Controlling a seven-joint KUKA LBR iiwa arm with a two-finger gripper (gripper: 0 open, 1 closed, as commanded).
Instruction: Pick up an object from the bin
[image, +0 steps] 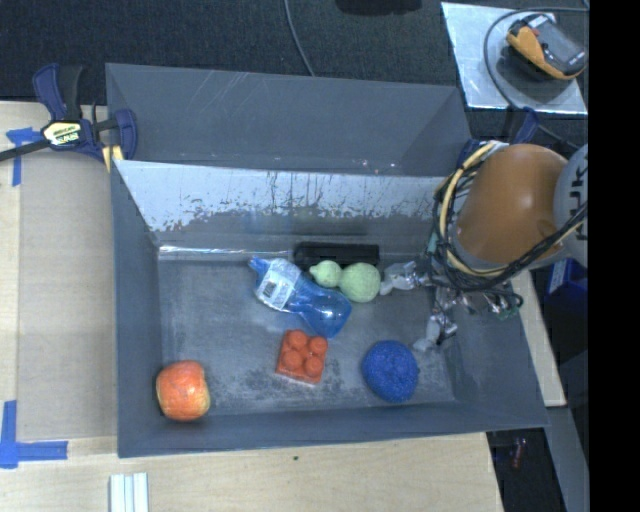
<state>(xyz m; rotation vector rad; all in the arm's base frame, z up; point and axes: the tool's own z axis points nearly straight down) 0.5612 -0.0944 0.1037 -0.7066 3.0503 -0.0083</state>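
Gripper (420, 306) hangs just up-right of the blue ball (390, 371), fingers apart and empty. If you take the ball, centre over it and straddle its middle before closing. Being round, it has no long axis. The green two-lobed toy (346, 279) behind the ball lies left-right.

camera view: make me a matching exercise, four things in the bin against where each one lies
Things:
1. apple
2. blue ball
3. black bar
4. orange studded block

Places:
a. against the back wall
b. front left corner
c. middle of the floor, just in front of the blue bottle
d. front, right of centre

Pairs: 1-b, 2-d, 3-a, 4-c
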